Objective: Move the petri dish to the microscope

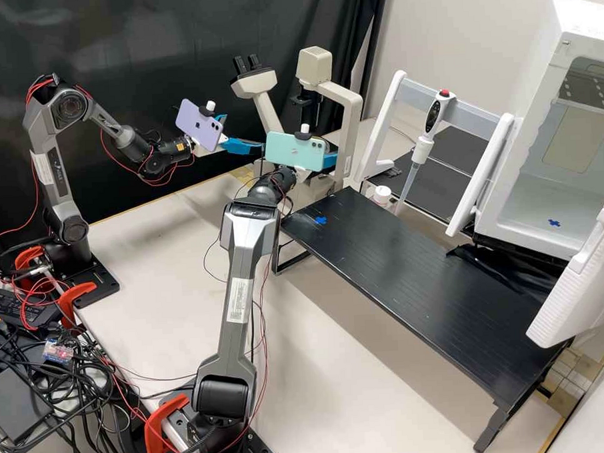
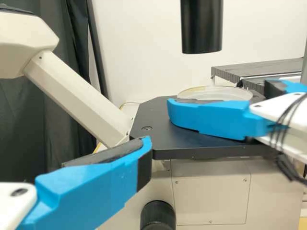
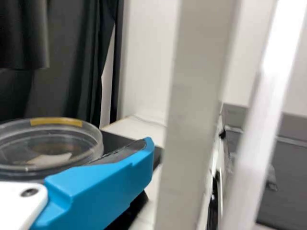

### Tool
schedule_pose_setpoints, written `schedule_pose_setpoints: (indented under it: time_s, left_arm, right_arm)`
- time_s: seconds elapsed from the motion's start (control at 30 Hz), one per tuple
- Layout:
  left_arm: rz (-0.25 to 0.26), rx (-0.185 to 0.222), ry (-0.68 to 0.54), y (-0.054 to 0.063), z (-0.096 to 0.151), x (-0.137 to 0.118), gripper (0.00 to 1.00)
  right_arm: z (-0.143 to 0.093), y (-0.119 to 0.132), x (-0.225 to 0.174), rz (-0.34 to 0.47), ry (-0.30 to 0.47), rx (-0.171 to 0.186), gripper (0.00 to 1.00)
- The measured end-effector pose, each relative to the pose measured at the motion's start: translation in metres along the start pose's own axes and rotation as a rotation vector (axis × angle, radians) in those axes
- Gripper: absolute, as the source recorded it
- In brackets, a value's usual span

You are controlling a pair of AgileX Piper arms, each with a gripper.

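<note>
In the high view my left gripper (image 1: 247, 133) is beside the beige microscope (image 1: 351, 114), its two blue fingers apart. My right gripper (image 1: 330, 158) stands at the microscope's stage, partly behind a green phone. The left wrist view shows the clear petri dish (image 2: 230, 92) flat on the black stage (image 2: 160, 125), partly behind a blue finger of my right gripper (image 2: 261, 98), whose fingers stand apart. One finger of my left gripper (image 2: 147, 143) points towards the stage. In the right wrist view, the petri dish (image 3: 81, 155) lies beyond a finger of my right gripper (image 3: 147, 143).
A pale upright (image 3: 194, 115) stands close beside my right gripper. The black raised shelf (image 1: 411, 275) runs right of the right arm. Behind it are a pipette on a white stand (image 1: 384, 126) and an open white cabinet (image 1: 551, 129). The microscope's black tube (image 2: 201, 28) hangs above its stage.
</note>
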Motion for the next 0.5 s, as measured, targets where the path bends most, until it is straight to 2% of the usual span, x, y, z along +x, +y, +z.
schedule_pose_setpoints:
  time_s: [0.13, 0.27, 0.3, 0.4, 0.5]
  left_arm:
    - [0.0, 0.0, 0.0, 0.0, 0.0, 0.0, 1.0]
    - [0.0, 0.0, 0.0, 0.0, 0.0, 0.0, 1.0]
    - [0.0, 0.0, 0.0, 0.0, 0.0, 0.0, 1.0]
    - [0.0, 0.0, 0.0, 0.0, 0.0, 0.0, 1.0]
    - [0.0, 0.0, 0.0, 0.0, 0.0, 0.0, 1.0]
  right_arm:
    - [0.001, 0.009, -0.028, -0.033, 0.032, 0.018, 1.0]
    - [-0.004, 0.023, -0.05, -0.021, 0.077, 0.033, 1.0]
    - [-0.002, 0.021, -0.06, -0.032, 0.085, 0.022, 1.0]
    - [-0.002, 0.028, -0.092, -0.043, 0.114, 0.042, 1.0]
    - [-0.002, 0.036, -0.118, -0.023, 0.162, 0.023, 1.0]
